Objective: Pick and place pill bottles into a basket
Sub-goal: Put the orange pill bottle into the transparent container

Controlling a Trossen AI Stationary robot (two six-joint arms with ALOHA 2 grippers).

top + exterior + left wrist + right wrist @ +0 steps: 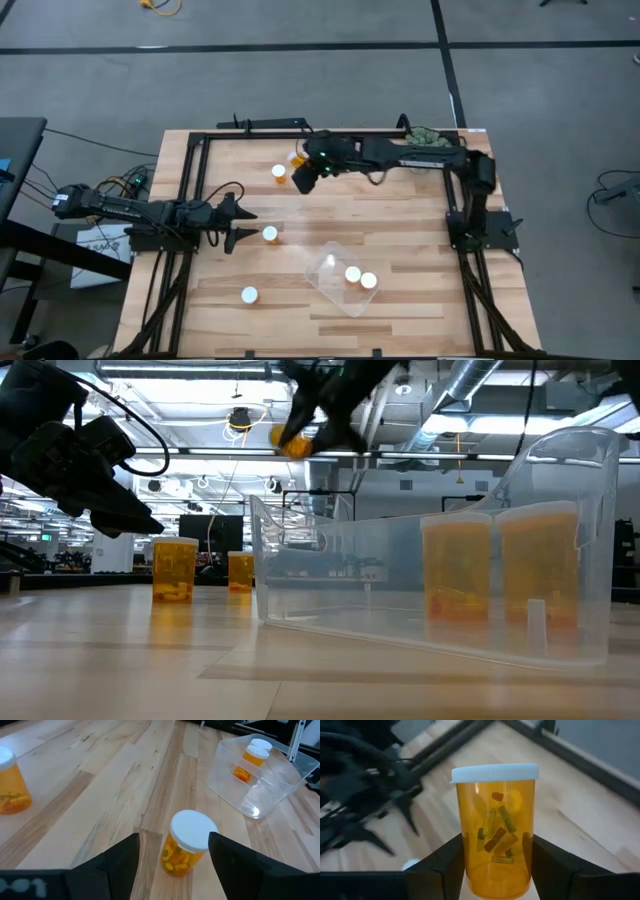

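Observation:
My right gripper [302, 172] hangs over the table's far middle, shut on an orange pill bottle [495, 830] with a white cap. A second pill bottle [279, 173] stands on the wood just left of it. My left gripper [240, 226] rests low at the left, open. Its fingertips are just short of a standing pill bottle [186, 845] without touching it. Another pill bottle [249, 295] stands near the front left. The clear basket [325, 268] sits at the near middle with two pill bottles [360, 278] upright inside. My right gripper pinches the bottle's lower body [470, 855] between its two fingers, one on each side. The fingers [445, 865] slant down from the table's right side. The bottle is lifted well clear of the table [295, 445], its cap [495, 772] away from the fingers.
A black metal frame [190, 180] runs along the table's left, far and right sides. A green spiky ball [425, 135] lies at the far right corner. Bare wood lies between the basket and the far bottles.

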